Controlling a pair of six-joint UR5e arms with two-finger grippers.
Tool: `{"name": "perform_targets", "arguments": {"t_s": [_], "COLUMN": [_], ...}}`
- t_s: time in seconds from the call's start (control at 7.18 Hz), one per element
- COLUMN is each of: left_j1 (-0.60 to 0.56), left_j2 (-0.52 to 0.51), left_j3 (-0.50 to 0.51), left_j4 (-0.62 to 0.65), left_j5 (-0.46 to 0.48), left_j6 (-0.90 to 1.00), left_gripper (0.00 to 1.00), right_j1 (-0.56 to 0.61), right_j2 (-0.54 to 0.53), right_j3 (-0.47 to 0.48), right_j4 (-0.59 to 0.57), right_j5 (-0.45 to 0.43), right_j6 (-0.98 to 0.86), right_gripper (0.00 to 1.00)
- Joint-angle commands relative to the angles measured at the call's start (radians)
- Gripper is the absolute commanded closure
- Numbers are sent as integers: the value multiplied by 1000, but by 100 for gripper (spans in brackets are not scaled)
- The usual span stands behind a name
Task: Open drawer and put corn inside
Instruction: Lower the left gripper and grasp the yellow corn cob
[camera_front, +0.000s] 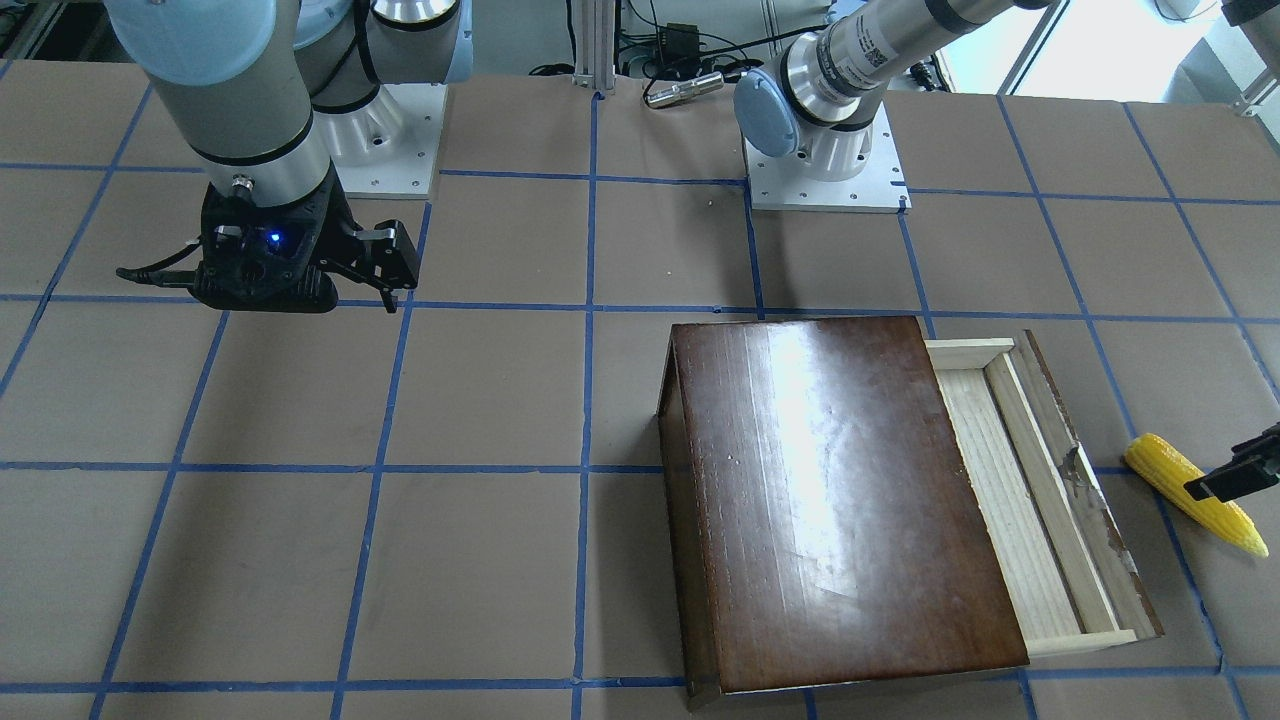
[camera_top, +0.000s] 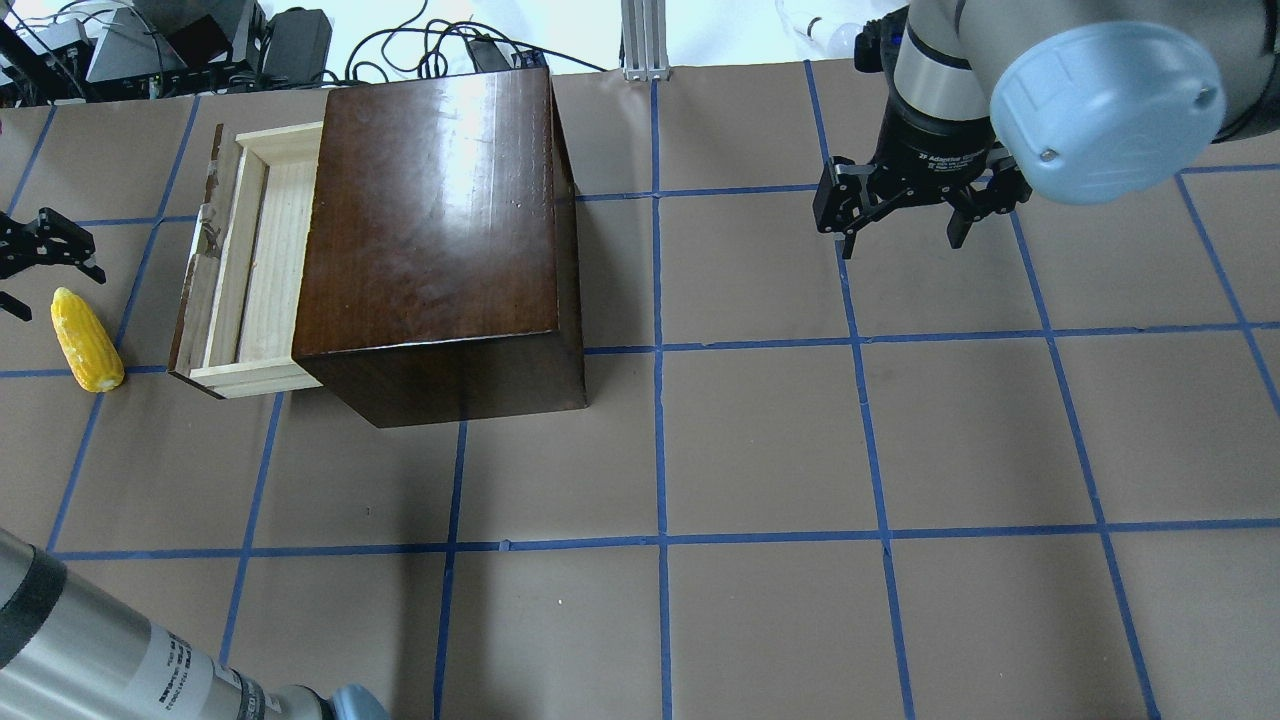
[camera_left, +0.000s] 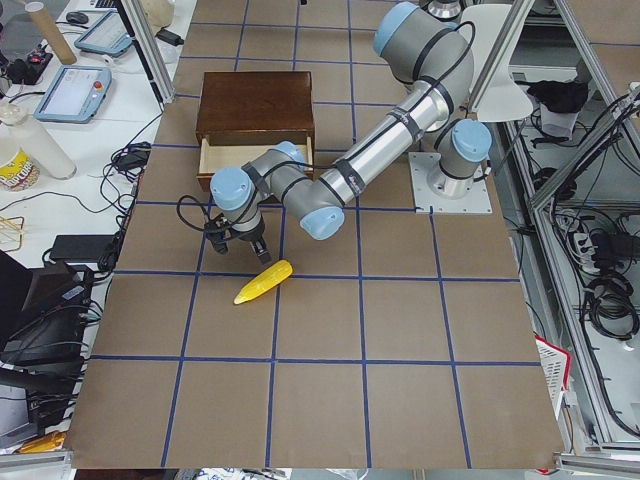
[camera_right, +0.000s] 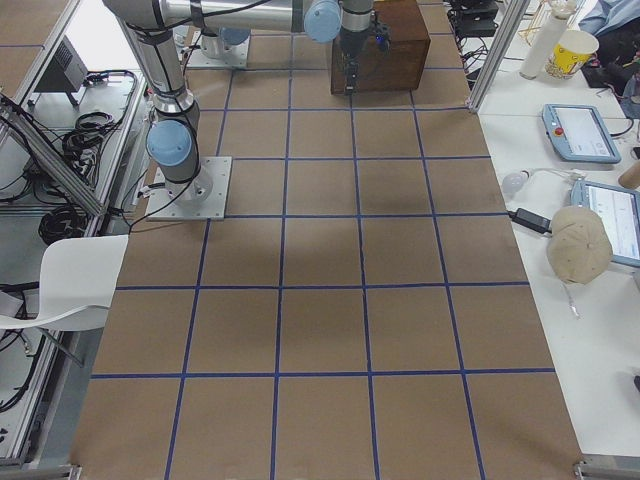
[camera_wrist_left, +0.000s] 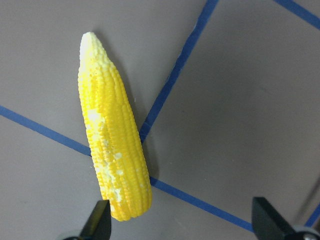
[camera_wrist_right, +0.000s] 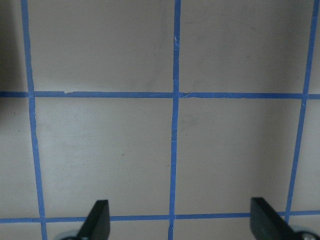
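Observation:
The drawer (camera_top: 255, 270) of pale wood stands pulled partly out of the glossy dark-brown box (camera_top: 440, 200), and its tray is empty. It also shows in the front view (camera_front: 1010, 480). The yellow corn (camera_top: 85, 338) lies on the table just beyond the drawer's dark front panel, apart from it. My left gripper (camera_wrist_left: 182, 222) is open and hovers over the corn's (camera_wrist_left: 112, 150) thick end, one finger close beside the cob, without holding it. My right gripper (camera_top: 900, 240) is open and empty, hovering over bare table far from the box.
The table (camera_top: 760, 430) is covered in brown paper with a blue tape grid. The two arm base plates (camera_front: 830, 180) sit at the robot's edge. My left arm (camera_left: 350, 170) reaches past the box's side. Cables and gear (camera_top: 200, 40) lie beyond the far edge.

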Motion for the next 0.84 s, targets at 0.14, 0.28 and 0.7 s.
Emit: {"name": "perform_targets", "arguments": {"t_s": [0.14, 0.28, 0.7], "left_j1": [9, 10, 10], "left_j2": [-48, -50, -80], "left_j3": [-60, -63, -48], "left_j4": [141, 143, 143], "left_j5": [59, 70, 88], "left_j6": [-30, -32, -48], "left_gripper": [0, 0, 3], "right_j1": [0, 0, 0], "right_j2": [0, 0, 0], "right_j3": [0, 0, 0], "right_j4": [0, 0, 0], "right_j5": [0, 0, 0], "right_j6": [0, 0, 0], "right_gripper": [0, 0, 0]}}
